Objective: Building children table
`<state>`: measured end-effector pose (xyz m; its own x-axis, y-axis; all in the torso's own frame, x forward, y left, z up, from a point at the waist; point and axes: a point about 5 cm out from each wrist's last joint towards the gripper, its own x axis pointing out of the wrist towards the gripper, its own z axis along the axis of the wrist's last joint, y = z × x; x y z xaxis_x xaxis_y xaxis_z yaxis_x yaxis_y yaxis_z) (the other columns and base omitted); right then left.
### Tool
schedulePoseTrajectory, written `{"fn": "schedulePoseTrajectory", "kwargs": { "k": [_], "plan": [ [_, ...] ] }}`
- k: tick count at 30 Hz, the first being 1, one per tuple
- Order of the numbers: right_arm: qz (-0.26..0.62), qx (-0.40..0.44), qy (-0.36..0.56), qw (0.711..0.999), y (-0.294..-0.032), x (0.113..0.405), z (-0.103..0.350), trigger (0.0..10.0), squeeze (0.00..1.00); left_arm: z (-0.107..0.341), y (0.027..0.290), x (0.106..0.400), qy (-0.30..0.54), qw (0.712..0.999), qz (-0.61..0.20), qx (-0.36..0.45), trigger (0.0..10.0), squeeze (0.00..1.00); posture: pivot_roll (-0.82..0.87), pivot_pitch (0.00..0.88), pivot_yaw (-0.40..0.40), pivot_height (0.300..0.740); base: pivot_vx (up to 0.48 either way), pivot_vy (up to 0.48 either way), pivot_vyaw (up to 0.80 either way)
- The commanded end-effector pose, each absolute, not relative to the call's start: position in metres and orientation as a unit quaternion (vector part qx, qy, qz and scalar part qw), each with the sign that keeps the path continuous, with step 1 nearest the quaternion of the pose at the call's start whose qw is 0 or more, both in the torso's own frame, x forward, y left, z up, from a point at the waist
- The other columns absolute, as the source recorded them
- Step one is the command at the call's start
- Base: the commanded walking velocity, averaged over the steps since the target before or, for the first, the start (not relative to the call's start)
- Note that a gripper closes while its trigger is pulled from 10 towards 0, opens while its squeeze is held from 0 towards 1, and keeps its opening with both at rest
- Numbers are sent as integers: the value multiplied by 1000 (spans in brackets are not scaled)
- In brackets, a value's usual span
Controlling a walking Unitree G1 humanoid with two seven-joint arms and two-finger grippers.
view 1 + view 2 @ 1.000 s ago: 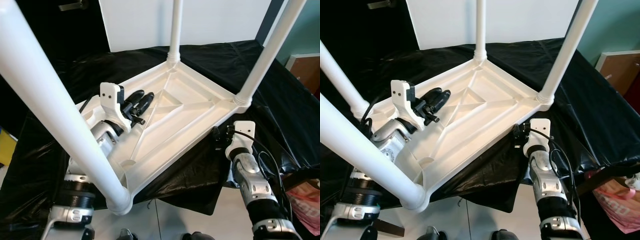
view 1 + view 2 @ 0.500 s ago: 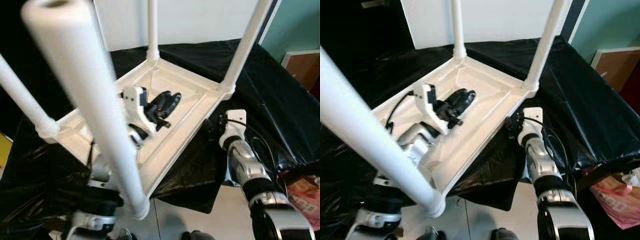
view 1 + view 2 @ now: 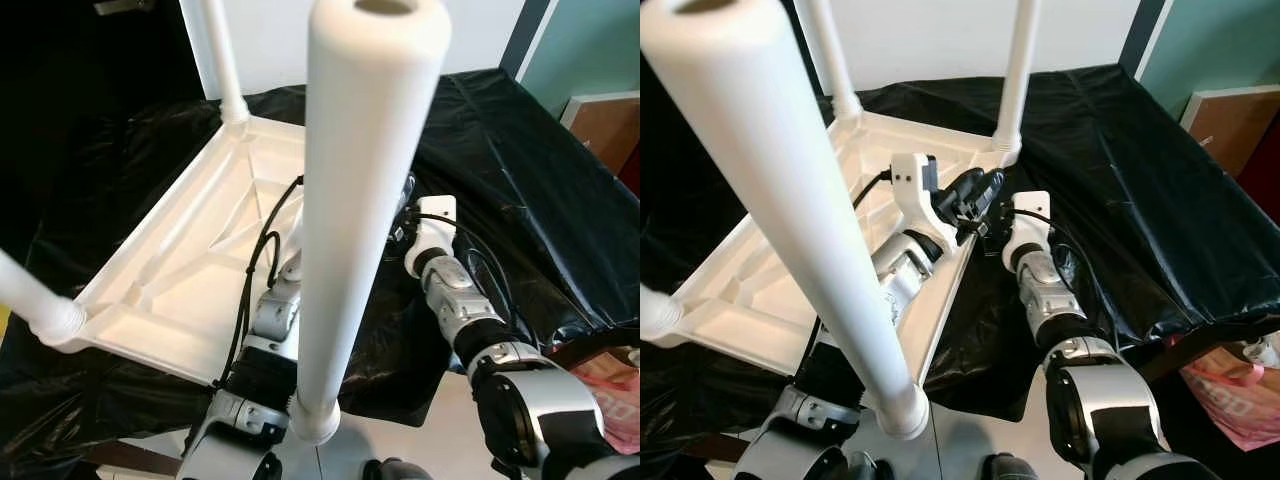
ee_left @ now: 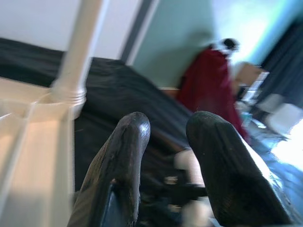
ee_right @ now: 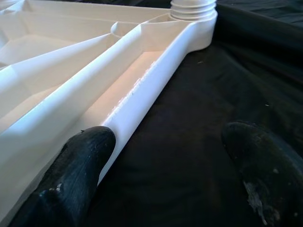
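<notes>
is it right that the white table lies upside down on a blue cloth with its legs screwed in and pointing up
Not quite: the cloth is black, not blue, as the right eye view shows. The rest holds: the white table lies upside down on it, with its legs screwed into the corners and pointing up.

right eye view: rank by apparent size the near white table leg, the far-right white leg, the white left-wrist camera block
1. Near white table leg, largest, though it is inflated by sitting close to the camera.
2. Far-right white leg.
3. White left-wrist camera block, smallest.
The legs may match in reality; nearness makes that unsure.
</notes>
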<state>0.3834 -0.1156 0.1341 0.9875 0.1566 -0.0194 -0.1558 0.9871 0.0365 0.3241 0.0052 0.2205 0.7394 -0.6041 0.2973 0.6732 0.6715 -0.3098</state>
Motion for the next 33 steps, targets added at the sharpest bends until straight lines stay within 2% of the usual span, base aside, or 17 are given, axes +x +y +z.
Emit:
{"fn": "schedulePoseTrajectory", "kwargs": {
  "k": [1, 8, 12, 16, 17, 18, 20, 22, 23, 24, 25, 28, 30, 31, 32, 33],
  "plan": [
    [95, 22, 18, 995, -102, 382, 130, 10000, 0, 233, -22, 317, -97, 897, -365, -229, 10000, 0, -18, 165, 15, 740, 0, 0, 0],
    [89, 15, 14, 996, -100, 381, 130, 10000, 0, 233, -30, 316, -97, 898, -359, -234, 10000, 0, -39, 176, 30, 740, 0, 0, 0],
    [58, -3, -3, 998, -116, 381, 131, 10000, 0, 235, -23, 317, -116, 899, -374, -195, 10000, 0, -42, 175, 33, 740, 0, 0, 0],
    [26, -22, -31, 999, -145, 375, 128, 10000, 0, 230, 3, 322, -131, 901, -395, -122, 10000, 0, -50, 176, 33, 740, 0, 0, 0],
    [26, -22, -31, 999, -145, 375, 128, 10000, 0, 230, 3, 322, -131, 901, -395, -122, 10000, 0, -50, 176, 33, 740, 0, 0, 0],
    [22, -27, -41, 999, -153, 371, 127, 10000, 0, 226, 14, 323, -133, 900, -403, -98, 10000, 0, -53, 178, 33, 740, 0, 0, 0],
    [22, -27, -41, 999, -153, 371, 127, 10000, 0, 226, 14, 323, -133, 900, -403, -98, 10000, 0, -53, 178, 33, 740, 0, 0, 0],
    [20, -36, -71, 997, -166, 360, 127, 10000, 0, 217, 43, 323, -128, 898, -419, -36, 10000, 0, -56, 177, 30, 740, 0, 0, 0],
    [20, -36, -71, 997, -166, 360, 127, 10000, 0, 217, 43, 323, -128, 898, -419, -36, 10000, 0, -56, 177, 30, 740, 0, 0, 0],
    [26, -36, -86, 995, -169, 353, 128, 10000, 0, 212, 58, 323, -123, 898, -422, -9, 10000, 0, -67, 175, 25, 740, 0, 0, 0],
    [26, -36, -86, 995, -169, 353, 128, 10000, 0, 212, 58, 323, -123, 898, -422, -9, 10000, 0, -67, 175, 25, 740, 0, 0, 0],
    [38, -34, -109, 993, -170, 339, 130, 10000, 0, 206, 81, 321, -113, 900, -421, 29, 10000, 0, -74, 172, 17, 740, 0, 0, 0],
    [38, -34, -109, 993, -170, 339, 130, 10000, 0, 206, 81, 321, -113, 900, -421, 29, 10000, 0, -74, 172, 17, 740, 0, 0, 0],
    [51, -35, -120, 991, -170, 331, 132, 10000, 0, 204, 91, 319, -108, 901, -419, 45, 10000, 0, -77, 167, 12, 740, 0, 0, 0],
    [51, -35, -120, 991, -170, 331, 132, 10000, 0, 204, 91, 319, -108, 901, -419, 45, 10000, 0, -77, 167, 12, 740, 0, 0, 0],
    [64, -36, -130, 989, -170, 323, 136, 10000, 0, 201, 103, 316, -102, 900, -419, 67, 10000, 0, -79, 163, 4, 740, 0, 0, 0]
  ]
}}
